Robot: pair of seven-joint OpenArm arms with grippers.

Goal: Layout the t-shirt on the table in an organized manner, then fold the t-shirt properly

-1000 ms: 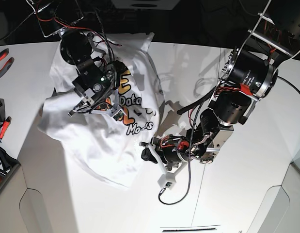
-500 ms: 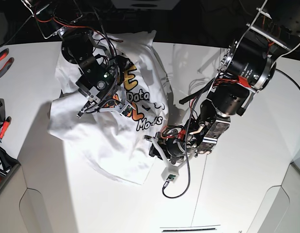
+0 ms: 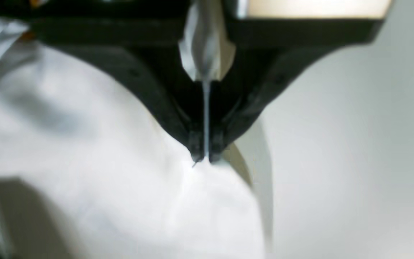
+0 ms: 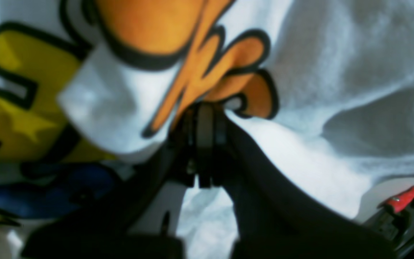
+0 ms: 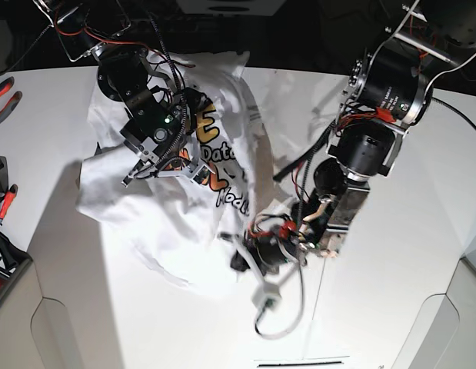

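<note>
Layout step, not yet folding: t-shirt [image 5: 184, 223] lies crumpled on counter [image 5: 391, 307]. Left claw [image 3: 205, 158] pinched shut on its hem edge; right claw [image 4: 204, 118] shut on printed cloth. Next, I judge: open the left claw to let go of the hem.

From the base view we look almost straight down on the table [image 5: 391, 254] from high above, taking in both arms and the whole crumpled t-shirt [image 5: 172, 223]. Our left wrist view sits just behind the left gripper [image 3: 205, 158], facing along its fingers, so near that white cloth and bare tabletop blur. Our right wrist view rides behind the right gripper [image 4: 205, 180] likewise, pressed close to the shirt's orange, yellow and blue print. All three views share the shirt; each wrist view shares its own gripper with the base view.
</note>
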